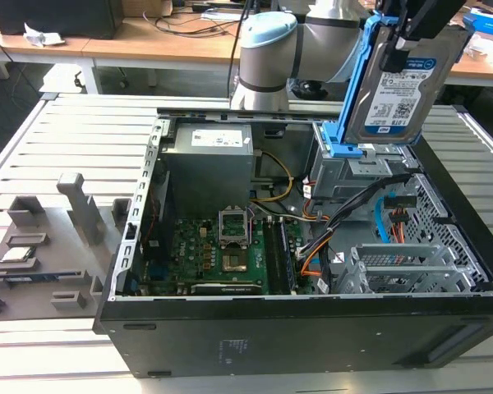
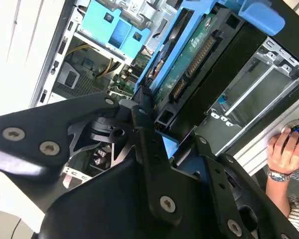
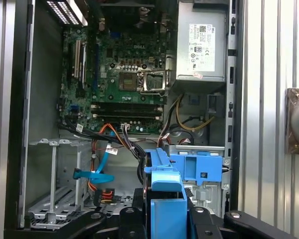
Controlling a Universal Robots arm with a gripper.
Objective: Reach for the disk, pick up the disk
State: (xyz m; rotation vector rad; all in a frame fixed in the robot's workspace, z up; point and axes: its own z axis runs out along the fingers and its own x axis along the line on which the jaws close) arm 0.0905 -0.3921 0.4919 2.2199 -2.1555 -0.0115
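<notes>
The disk (image 1: 397, 92), a silver hard drive with a white-and-blue label in a blue plastic bracket (image 1: 352, 98), hangs upright in the air above the back right corner of the open computer case. My gripper (image 1: 404, 41) is shut on its top end. In the second wrist view the disk (image 2: 189, 55) runs edge-on away from the black fingers (image 2: 142, 107), its green circuit board side showing. In the first wrist view the blue bracket (image 3: 164, 186) sits between the fingers (image 3: 128, 213), over the grey metal drive cage (image 3: 199, 172).
Below lies the open black computer case (image 1: 296, 328) with motherboard (image 1: 222, 254), power supply (image 1: 209, 160), cables and an empty drive cage (image 1: 403, 267). A grey fixture (image 1: 41, 238) sits at the exterior view's left. A person's hand (image 2: 289, 149) rests on a mouse beside the case.
</notes>
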